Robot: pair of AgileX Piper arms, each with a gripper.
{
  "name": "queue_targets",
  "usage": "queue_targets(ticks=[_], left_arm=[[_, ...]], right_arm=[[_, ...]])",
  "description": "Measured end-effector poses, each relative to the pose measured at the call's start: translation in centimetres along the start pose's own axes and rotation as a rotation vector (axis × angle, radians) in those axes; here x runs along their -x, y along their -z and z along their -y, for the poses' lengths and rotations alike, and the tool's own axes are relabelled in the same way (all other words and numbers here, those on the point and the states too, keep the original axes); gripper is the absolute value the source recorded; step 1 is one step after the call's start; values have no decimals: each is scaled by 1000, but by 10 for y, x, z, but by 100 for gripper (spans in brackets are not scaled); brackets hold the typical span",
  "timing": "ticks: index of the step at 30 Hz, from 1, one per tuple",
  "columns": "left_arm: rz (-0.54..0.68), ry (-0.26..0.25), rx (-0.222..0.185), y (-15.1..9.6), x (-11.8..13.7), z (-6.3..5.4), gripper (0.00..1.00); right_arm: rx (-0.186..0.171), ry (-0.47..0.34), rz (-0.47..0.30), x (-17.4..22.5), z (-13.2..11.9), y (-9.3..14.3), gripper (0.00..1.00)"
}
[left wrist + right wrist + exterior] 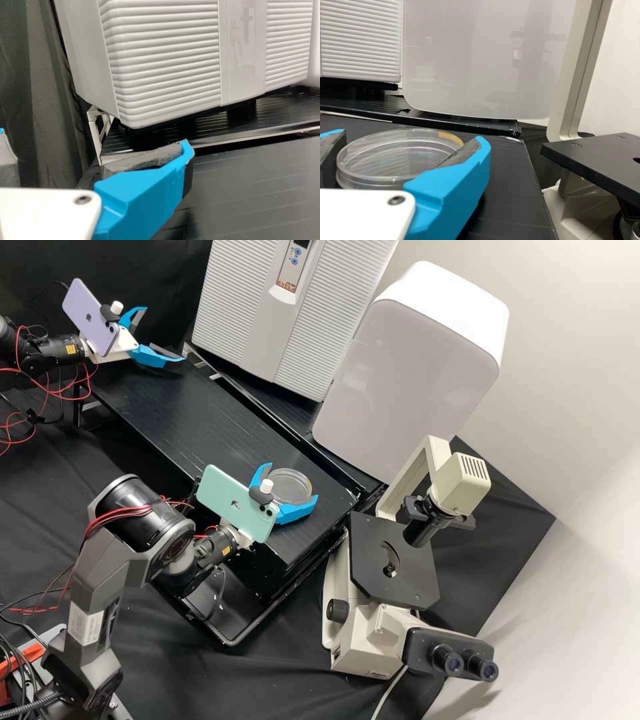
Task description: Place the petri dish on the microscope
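Jaws of the right gripper [293, 481] are closed around the petri dish [285, 491], with its rim held between the two blue fingers. The clear, round dish is seen level, near the end of the black surface [167, 400] closest to the microscope [360, 640]; whether its base touches the surface cannot be told. The flat black stage [417, 567] is set beyond that end, apart from the dish, and nothing is carried on it.

The left gripper [164, 334] is held with its jaws spread wide, nothing between them, over the far end of the surface by the ribbed white appliance [230, 320]. A smooth white cabinet [407, 387] is placed between that appliance and the microscope. Phones are mounted on both arms, one mauve [90, 313], one pale green [227, 497].
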Motion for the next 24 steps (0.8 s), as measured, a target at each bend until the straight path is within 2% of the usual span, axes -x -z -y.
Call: queue_targets(ticks=[2,6,11,17,19,24], left_arm=[[0,0,0,0,0,0,100],[0,0,0,0,0,0,100],[0,0,0,0,0,0,100],[0,0,0,0,0,0,100],[0,0,0,0,0,0,100],[0,0,0,0,0,0,100]], right_arm=[[7,8,-2,-1,-1,-1,0],[-19,17,-5,-2,-3,-4,0],[-31,24,-4,-1,-9,-8,0],[-58,-44,45,8,-35,-19,0],[-81,-81,72,14,-46,-25,0],[-104,-150,70,27,-69,-29,0]])
